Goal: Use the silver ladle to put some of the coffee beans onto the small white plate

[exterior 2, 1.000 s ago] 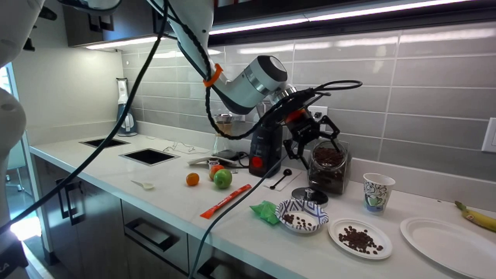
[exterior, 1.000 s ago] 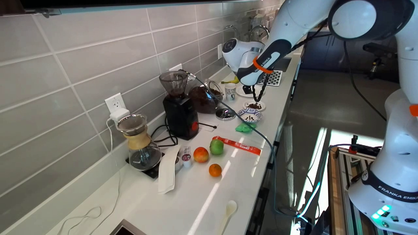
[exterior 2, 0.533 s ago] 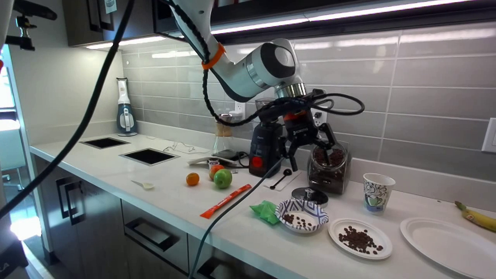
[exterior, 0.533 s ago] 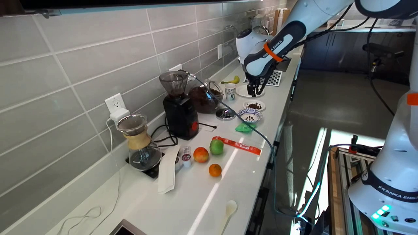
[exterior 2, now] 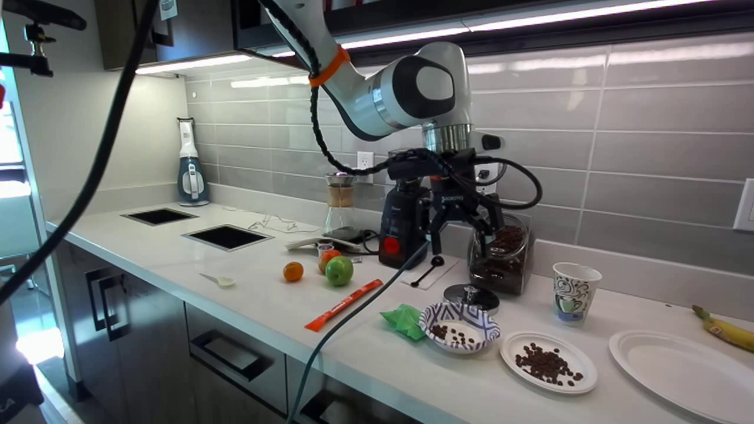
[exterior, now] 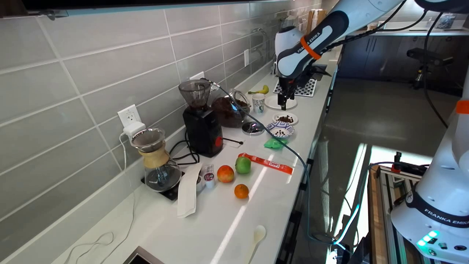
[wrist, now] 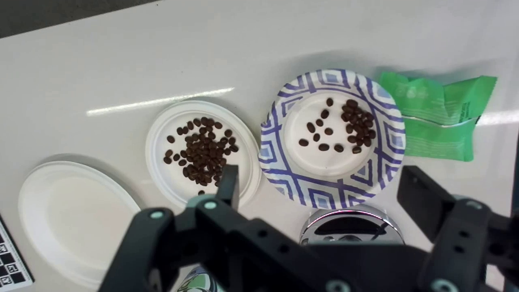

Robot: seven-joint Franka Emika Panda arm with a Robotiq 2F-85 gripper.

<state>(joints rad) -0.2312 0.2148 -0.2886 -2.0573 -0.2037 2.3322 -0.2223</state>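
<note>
Above the bench (exterior 2: 253,282), our hand (exterior 2: 460,252) has turned downward, wide and empty.
Small white plate (wrist: 248,154) bears coffee beans (wrist: 202,154), so scooping is probably finished; the silver ladle we cannot see.

Text log; arm base (exterior: 436,216): "FRANKA EMIKA"; white forearm (exterior: 326,31): "EMIKA"; black gripper (exterior 2: 459,246): "ROBOTIQ"

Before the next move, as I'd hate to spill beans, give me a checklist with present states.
Pincer open: ok.
Pincer clear of the jar: ok; an exterior view shows a gap.
Jar uncovered: ok; the metal lid lies on the counter.
Silver ladle identified: cannot tell; the dark scoop may be it.
Silver ladle held: not ok; the pincer holds nothing.
Small white plate flat: ok; some beans lie on it.
</note>
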